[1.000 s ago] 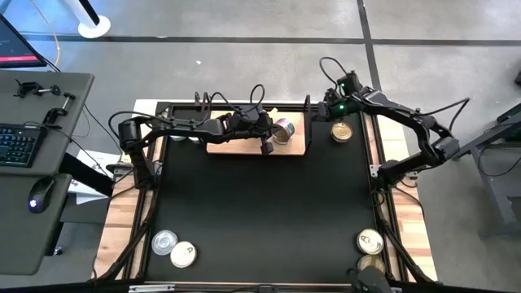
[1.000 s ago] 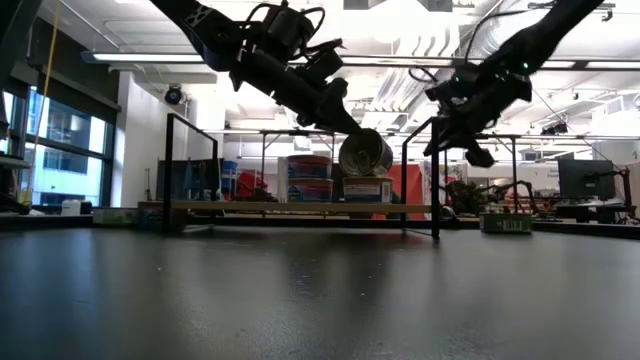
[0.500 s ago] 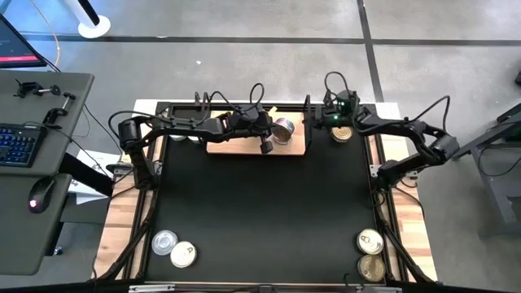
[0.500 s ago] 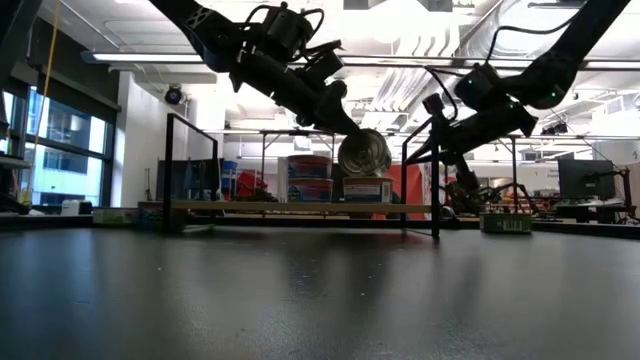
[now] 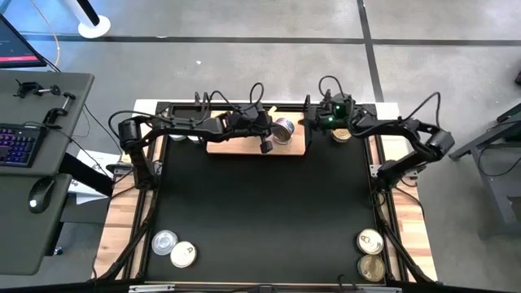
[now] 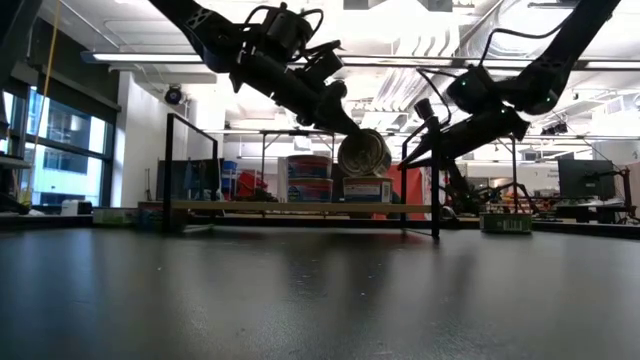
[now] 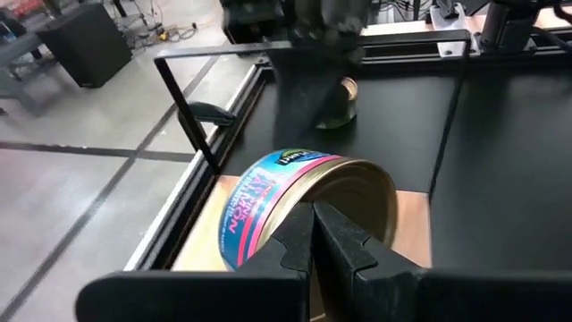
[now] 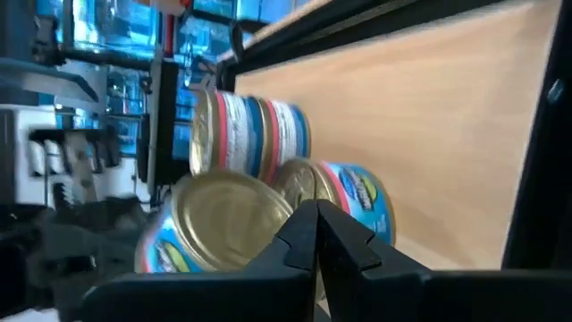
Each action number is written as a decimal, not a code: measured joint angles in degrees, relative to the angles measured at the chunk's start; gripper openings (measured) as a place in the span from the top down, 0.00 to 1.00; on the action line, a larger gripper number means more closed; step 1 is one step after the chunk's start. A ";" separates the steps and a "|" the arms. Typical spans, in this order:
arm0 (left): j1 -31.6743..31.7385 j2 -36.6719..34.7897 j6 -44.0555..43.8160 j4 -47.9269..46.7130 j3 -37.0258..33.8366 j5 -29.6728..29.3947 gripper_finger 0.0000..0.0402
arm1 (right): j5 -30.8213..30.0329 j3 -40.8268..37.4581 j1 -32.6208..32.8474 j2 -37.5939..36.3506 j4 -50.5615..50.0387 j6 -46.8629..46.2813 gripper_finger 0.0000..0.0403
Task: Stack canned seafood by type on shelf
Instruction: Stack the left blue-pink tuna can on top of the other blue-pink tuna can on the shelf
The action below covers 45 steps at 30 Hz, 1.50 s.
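Note:
My left gripper [image 5: 275,133] is over the light-wood shelf [image 5: 244,147], shut on a tilted tin with a blue and pink label [image 7: 268,201]. In the low view this tin [image 6: 365,152] hangs just above another tin [image 6: 367,188] that stands on the shelf [image 6: 260,207]. My right gripper [image 5: 313,122] is shut and empty at the shelf's right end, lying about level and pointing left [image 6: 419,106]. Its wrist view shows tins with gold lids and blue labels [image 8: 357,199] and a striped one [image 8: 255,134] by the wood board [image 8: 429,116]. My left gripper pinches the tin's rim [image 7: 315,190] between its two fingers, coming slanting down from the table's left. The tin is tilted on edge, gold face toward the gripper, lifted above the shelf. Whether it touches the tin below, I cannot tell.
One tin [image 5: 341,132] lies on the black mat just right of the shelf, under my right arm. Two tins [image 5: 165,241] [image 5: 183,255] lie at the near left corner and two [image 5: 370,242] [image 5: 372,266] at the near right. Black frame posts [image 6: 436,175] stand at the shelf's ends.
My right gripper has come down and toward the table's left, at the shelf's right end, and has tipped from pointing down to about level. My left gripper and its tin have kept still.

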<state>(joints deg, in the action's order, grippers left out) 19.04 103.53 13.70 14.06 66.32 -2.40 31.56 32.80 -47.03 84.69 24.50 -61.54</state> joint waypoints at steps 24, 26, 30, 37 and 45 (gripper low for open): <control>0.22 3.45 0.39 3.60 0.11 0.35 1.00 | 0.28 0.09 4.02 2.10 4.79 -2.76 1.00; 0.29 3.45 0.52 3.89 0.11 0.33 1.00 | 0.53 0.09 4.02 2.10 4.84 -2.79 1.00; 0.78 3.45 0.52 3.87 0.11 0.29 1.00 | 1.92 0.09 3.96 2.10 4.83 -2.98 1.00; 1.25 3.45 0.48 3.91 0.09 0.22 1.00 | 3.11 0.09 3.83 2.10 4.75 -3.09 1.00; 1.21 3.45 -1.52 3.78 0.04 1.22 1.00 | 3.21 0.09 3.15 2.10 4.43 -3.55 1.00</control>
<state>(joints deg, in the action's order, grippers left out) 20.25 106.98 12.17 17.85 66.37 -1.18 34.77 32.88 -43.88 86.78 28.93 -65.09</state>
